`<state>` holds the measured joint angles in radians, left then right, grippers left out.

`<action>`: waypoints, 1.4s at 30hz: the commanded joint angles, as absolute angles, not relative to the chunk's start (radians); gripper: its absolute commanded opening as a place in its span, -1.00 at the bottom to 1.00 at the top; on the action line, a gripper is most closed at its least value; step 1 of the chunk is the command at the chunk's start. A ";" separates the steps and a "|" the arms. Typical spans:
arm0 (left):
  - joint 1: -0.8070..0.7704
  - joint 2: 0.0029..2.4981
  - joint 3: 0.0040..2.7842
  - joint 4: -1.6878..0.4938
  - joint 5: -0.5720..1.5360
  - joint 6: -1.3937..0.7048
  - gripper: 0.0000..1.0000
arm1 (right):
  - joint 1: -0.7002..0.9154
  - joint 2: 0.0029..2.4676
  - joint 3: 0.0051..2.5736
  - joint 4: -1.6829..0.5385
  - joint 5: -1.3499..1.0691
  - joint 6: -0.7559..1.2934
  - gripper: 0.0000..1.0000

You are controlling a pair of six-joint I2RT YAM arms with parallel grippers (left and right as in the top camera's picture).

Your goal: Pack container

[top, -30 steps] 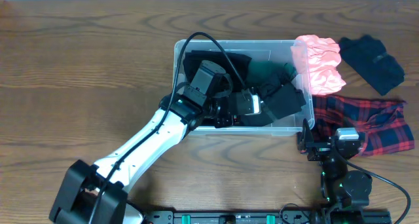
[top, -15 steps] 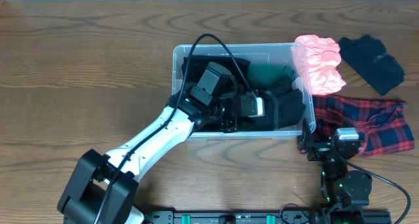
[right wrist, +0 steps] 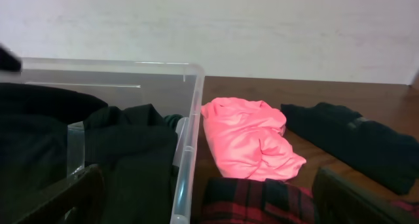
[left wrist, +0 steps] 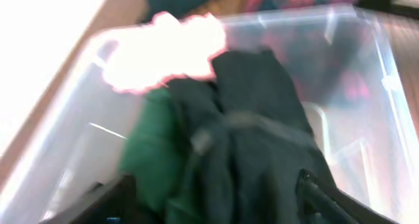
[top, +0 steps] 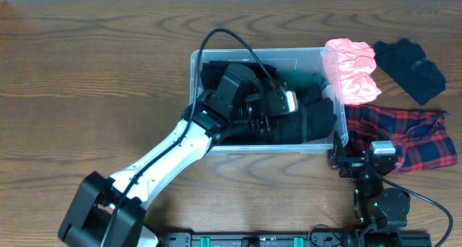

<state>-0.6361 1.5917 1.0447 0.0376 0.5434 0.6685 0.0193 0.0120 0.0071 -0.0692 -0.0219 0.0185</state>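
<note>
The clear container (top: 196, 59) sits mid-table holding black clothes (top: 317, 120) and a green garment (top: 307, 79). My left gripper (top: 299, 104) hangs open inside it, just above the pile. In the left wrist view its fingers (left wrist: 321, 194) straddle the black garment (left wrist: 262, 139) without pinching it, with the green garment (left wrist: 147, 158) to the left. My right gripper (top: 363, 154) stands open by the container's near right corner. In the right wrist view the container rim (right wrist: 186, 152) and a red plaid cloth (right wrist: 262, 201) lie between its fingers.
A pink cloth (top: 352, 70) lies against the container's right end, also visible from the right wrist (right wrist: 249, 139). A dark navy cloth (top: 411, 68) lies at the far right. The red plaid cloth (top: 408, 135) spreads in front of both. Bare wood stretches to the left.
My left gripper has opened and let go of the black garment, which now lies in the container. It has lifted and shifted slightly toward the far right. The right arm has not moved.
</note>
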 commanded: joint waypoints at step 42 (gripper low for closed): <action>-0.776 1.758 1.401 -0.506 0.186 -0.040 -0.88 | 0.026 0.007 0.006 -0.073 -0.015 0.029 0.99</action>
